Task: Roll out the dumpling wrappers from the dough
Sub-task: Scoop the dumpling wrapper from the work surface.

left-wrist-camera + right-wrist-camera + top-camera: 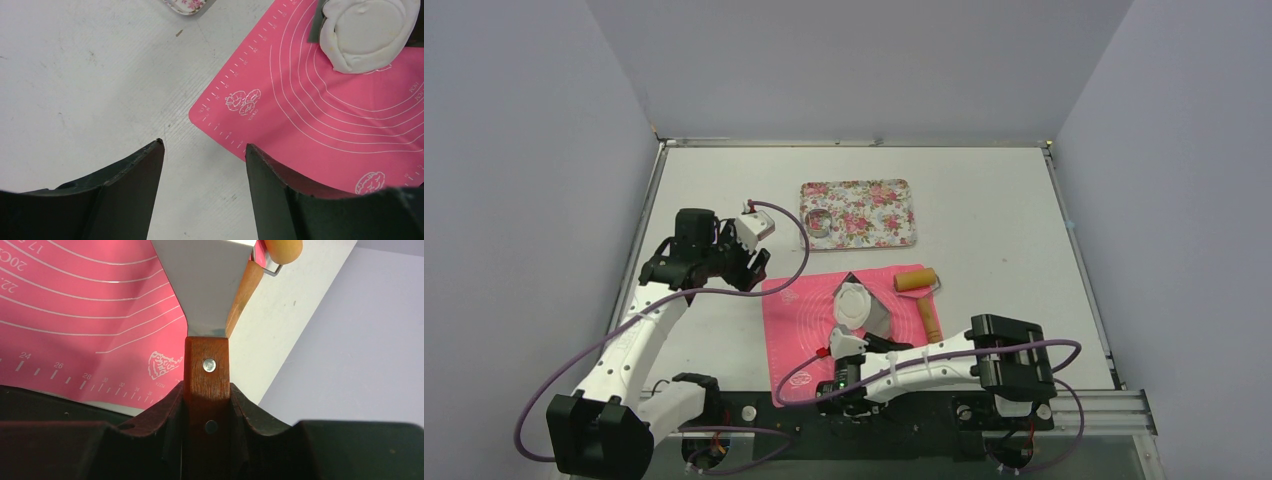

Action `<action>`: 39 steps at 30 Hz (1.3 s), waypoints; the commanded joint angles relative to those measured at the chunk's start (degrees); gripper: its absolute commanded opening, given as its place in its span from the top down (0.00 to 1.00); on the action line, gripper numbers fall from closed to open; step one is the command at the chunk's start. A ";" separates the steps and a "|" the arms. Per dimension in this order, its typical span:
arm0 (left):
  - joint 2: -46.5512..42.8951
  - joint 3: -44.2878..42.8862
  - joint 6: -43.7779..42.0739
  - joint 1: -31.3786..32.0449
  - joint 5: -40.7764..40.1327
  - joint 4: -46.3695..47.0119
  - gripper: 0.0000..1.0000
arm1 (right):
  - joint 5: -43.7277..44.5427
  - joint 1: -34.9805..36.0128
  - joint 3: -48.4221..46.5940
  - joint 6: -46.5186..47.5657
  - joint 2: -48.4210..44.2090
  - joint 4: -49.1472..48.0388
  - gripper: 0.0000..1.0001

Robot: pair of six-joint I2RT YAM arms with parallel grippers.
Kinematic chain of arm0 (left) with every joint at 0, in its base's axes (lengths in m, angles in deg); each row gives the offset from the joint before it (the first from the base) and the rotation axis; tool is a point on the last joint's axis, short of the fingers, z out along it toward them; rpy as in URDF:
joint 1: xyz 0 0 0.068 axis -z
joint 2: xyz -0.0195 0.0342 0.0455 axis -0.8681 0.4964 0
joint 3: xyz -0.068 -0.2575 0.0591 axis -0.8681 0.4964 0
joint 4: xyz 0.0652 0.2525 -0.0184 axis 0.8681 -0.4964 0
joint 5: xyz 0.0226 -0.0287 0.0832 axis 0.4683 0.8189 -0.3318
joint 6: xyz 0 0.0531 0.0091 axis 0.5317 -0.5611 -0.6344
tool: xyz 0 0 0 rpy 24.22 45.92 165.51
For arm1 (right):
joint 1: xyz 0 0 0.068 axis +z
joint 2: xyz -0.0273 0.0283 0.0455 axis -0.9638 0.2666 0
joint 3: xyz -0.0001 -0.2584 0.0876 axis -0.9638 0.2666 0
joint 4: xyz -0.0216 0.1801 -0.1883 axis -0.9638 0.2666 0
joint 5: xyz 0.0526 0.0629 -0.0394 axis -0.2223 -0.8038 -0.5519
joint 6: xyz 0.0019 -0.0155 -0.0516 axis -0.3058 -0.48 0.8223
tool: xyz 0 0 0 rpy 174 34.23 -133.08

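Squeezing the wooden handle (pixel 207 371) of a scraper, the right gripper (pixel 207 390) has its two black fingers (pixel 162 422) partly shut, one on each side of the wood. The handle stands straight up between them in the right wrist view. The scraper's flat metal blade (pixel 210 285) reaches out over a pink mat (pixel 75 310). From above, the white dough (pixel 854 303) lies on the far part of that blade, near the middle of the mat. The dough is a soft round lump, and a round line shows on its top. Just beside the blade, at the right edge of the mat, lies a wooden rolling pin (pixel 919 283).

The left gripper (pixel 204 146) is wide open and holds nothing. Its fingers (pixel 132 187) hang over the white table (pixel 90 75), just beside the far left corner of the mat. They touch nothing, and the dough is well apart from them.

Farther back on the table sits a tray (pixel 874 212) with flowers on it. A small metal ring (pixel 821 222) lies at its left end.
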 commanded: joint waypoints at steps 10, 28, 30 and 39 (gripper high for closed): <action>-1.48 0.14 0.88 -0.18 1.86 2.09 0.41 | 8.05 -7.07 0.95 -6.63 -3.18 6.32 1.00; 1.65 4.82 -2.01 -0.18 -1.73 3.04 0.41 | 0.50 2.61 -3.46 5.56 -4.08 -6.93 1.00; 2.00 4.96 -2.08 -0.16 -1.72 2.75 0.41 | 0.89 4.00 -3.69 6.19 -1.72 -6.45 1.00; 1.04 3.75 -1.89 -0.09 -1.04 2.07 0.41 | 7.24 2.91 -2.92 3.23 2.85 0.21 1.00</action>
